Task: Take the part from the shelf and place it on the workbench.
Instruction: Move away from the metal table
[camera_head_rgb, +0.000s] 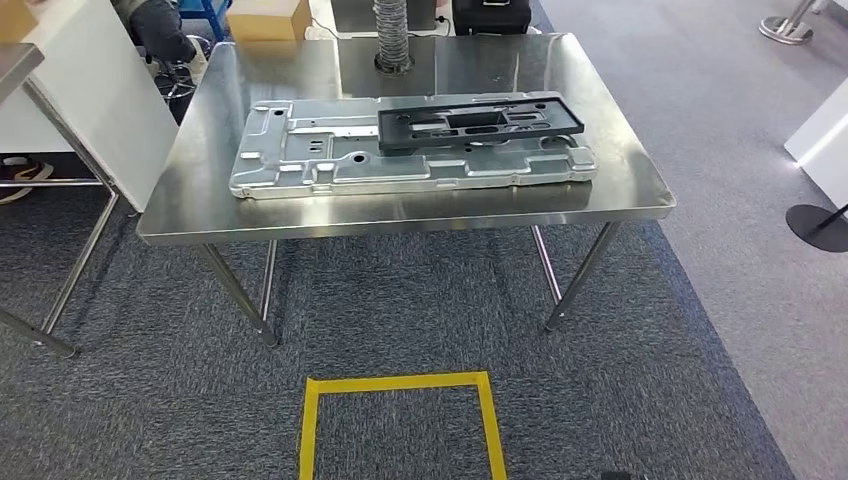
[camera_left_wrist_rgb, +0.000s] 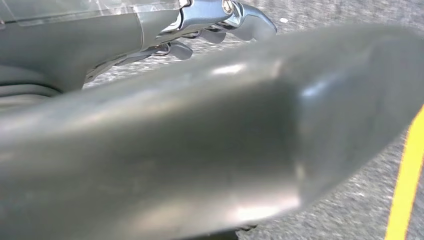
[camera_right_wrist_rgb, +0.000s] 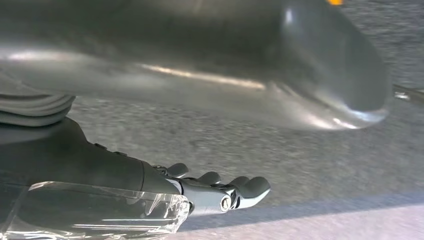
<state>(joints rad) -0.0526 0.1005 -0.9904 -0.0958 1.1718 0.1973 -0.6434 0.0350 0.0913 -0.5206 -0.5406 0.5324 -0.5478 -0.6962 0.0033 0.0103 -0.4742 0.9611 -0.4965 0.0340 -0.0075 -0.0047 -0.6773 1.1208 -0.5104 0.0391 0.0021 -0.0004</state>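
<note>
We're facing the bench: the black part lies on the grey plate, long axis running left-right across us, right of the bench's middle, so nearer our right arm. Left hand and right hand both hang over carpet, fingers loosely spread, holding nothing. The part is flat, dark, with cutouts.

A steel workbench carries a long grey metal panel. A black part lies on the panel's three o'clock half.
</note>
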